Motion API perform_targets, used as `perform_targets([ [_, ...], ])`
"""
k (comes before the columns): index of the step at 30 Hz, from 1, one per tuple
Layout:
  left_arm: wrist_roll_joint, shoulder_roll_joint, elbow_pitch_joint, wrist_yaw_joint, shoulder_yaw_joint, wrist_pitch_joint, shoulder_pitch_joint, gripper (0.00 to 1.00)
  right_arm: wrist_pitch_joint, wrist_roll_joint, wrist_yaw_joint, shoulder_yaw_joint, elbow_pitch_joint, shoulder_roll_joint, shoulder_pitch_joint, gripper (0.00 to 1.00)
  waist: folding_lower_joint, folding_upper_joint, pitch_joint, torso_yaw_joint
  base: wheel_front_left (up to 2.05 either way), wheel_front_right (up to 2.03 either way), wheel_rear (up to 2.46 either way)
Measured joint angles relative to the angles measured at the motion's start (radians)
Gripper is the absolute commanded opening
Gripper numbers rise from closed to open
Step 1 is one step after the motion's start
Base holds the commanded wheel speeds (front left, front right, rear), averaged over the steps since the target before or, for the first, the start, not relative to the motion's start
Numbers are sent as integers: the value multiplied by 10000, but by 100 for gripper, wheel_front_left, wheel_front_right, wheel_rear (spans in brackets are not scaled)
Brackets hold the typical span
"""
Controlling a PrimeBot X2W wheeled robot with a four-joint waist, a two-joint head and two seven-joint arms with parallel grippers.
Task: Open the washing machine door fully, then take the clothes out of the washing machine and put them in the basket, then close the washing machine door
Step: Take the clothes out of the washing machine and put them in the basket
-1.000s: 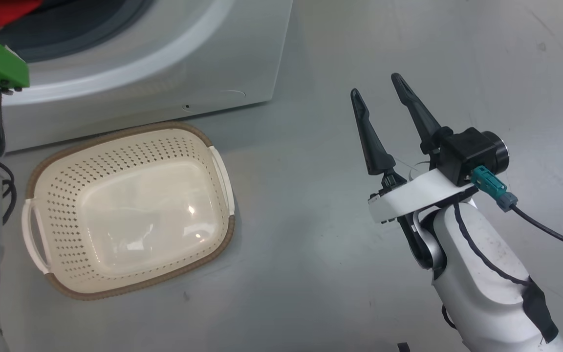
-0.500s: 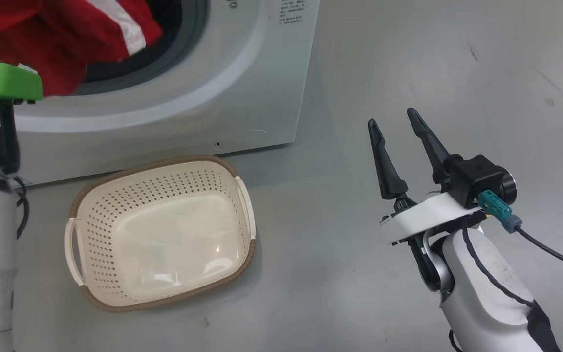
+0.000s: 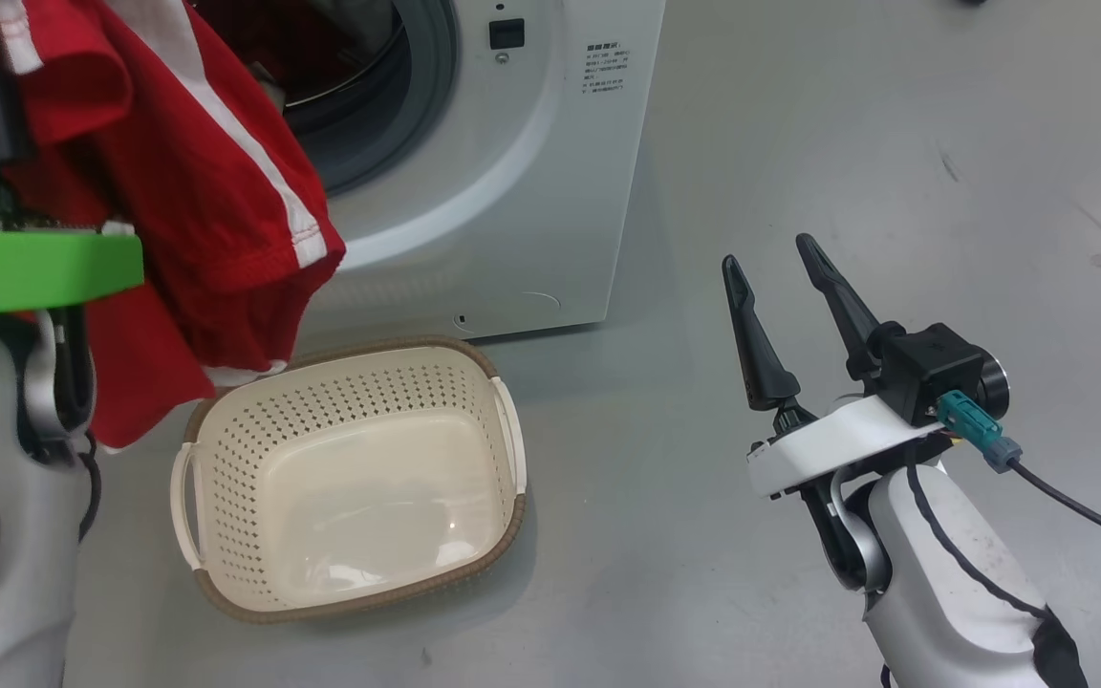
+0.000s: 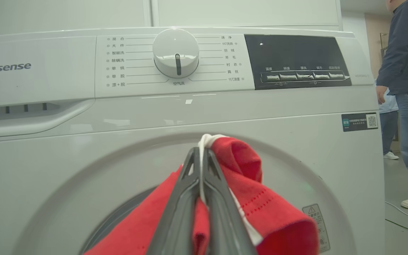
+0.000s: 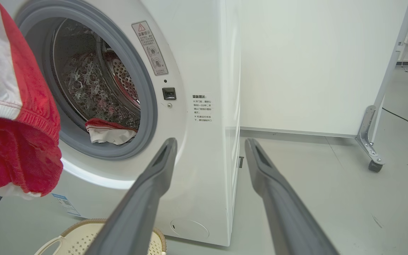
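The left hand [image 4: 200, 156] is clamped shut on a fold of the clothes [image 3: 206, 201], a red white-striped garment hanging in front of the washing machine [image 3: 531, 172], its hem above the far left corner of the basket [image 3: 388, 346] on the floor [image 3: 665, 535]. The basket's bowl lies below and right of the cloth, so the nearer left arm likely needs a short carry rightward and down. The right hand [image 3: 767, 252], spread open and empty, hovers well off to the right. Another red piece [image 5: 99, 124] lies in the drum [image 5: 80, 81]
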Motion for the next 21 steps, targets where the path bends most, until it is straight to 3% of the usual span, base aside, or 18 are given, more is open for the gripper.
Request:
perform_targets([
  [13,-136,-504,-36,368,-19,380,2871,0,0,0,58,-109,-71,2,313,100,0,0,-150,-32,0,0,0],
  [21,-493,-1051,780,426,-383,784,4070,0,0,-19,58,-219,-84,0,326,100,0,0,-85,-75,0,0,0],
])
